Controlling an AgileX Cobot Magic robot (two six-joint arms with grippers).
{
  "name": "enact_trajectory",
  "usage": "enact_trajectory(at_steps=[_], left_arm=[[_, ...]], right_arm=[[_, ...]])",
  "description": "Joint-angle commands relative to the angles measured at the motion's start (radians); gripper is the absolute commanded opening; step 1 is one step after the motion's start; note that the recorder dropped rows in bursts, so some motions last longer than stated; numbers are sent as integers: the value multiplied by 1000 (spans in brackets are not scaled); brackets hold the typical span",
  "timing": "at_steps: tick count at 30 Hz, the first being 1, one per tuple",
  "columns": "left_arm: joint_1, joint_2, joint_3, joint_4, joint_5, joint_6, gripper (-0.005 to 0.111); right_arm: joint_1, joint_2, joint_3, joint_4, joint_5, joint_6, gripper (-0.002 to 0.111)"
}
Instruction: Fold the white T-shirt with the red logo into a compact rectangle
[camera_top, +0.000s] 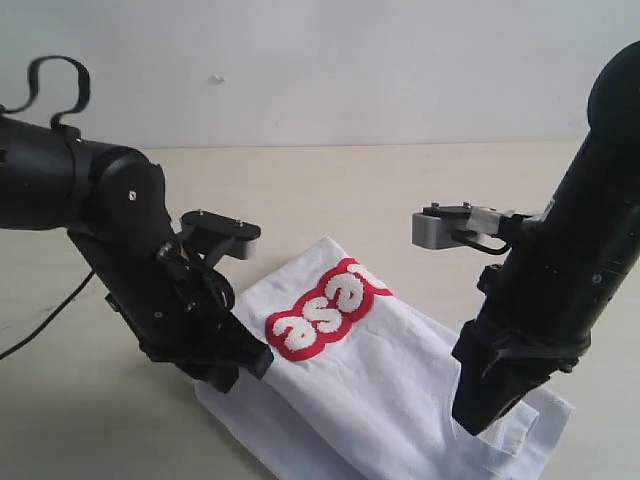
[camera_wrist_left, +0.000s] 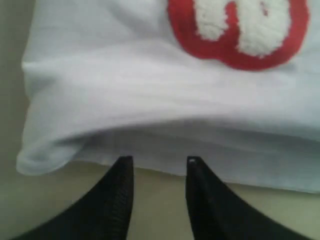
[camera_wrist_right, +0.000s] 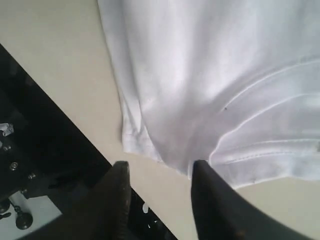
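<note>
Black fingers (camera_wrist_left: 120, 195) of the left hand (camera_wrist_left: 159, 161) stand partly apart in the left wrist view, with bare pale surface (camera_wrist_left: 160, 210) in the gap and nothing clamped between them. Their tips sit just at the rounded, folded edge of the white T-shirt (camera_wrist_left: 150, 90); whether they touch the cloth I cannot tell. The exterior view shows that gap only small (there the hand is a dark wedge, low at the shirt's left edge).

The close view catches part of the red logo (camera_wrist_left: 235, 45). The exterior view shows the patch lying slantwise on the top fold, some of its fluffy white letters in sight.

The right hand (camera_wrist_right: 160, 167) is likewise parted and grips nothing. One fingertip (camera_wrist_right: 200, 172) meets the shirt's stitched hem, the other is over bare surface. Only the right wrist view shows those layered hems and the dark drop beyond the surface's edge, with small metal fittings (camera_wrist_right: 15, 165) below.

From outside, the shirt lies as a long folded band on the surface between the two arms, the right hand low at its right end, a pale wall (camera_top: 350, 60) behind.
</note>
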Motion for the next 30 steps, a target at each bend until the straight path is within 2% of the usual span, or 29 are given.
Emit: enact_trajectory(at_steps=[1,7,12,15,18,23,30], left_arm=[[-1,-92,-14,-1,5,7,36],[-1,-91,-14,-64,-174,20,36],[-1,-34,-12,-99,-309,64,36],[-1,5,-14,-99,-345,68,36],[-1,46,-14,-95,-345,86,36],[-1,95,-14,-95,-309,88,36],[-1,95,-14,-89,-147,93,36]], right_arm=[[1,-8,-12,28,-2,-11,24],[1,71,-8,85,-65,-11,0],[4,168,27,85,-100,-36,0],[6,210,28,76,-129,-28,0],[6,242,28,31,-165,3,0],[6,294,28,-120,-285,179,0],[6,347,26,-186,-500,263,0]])
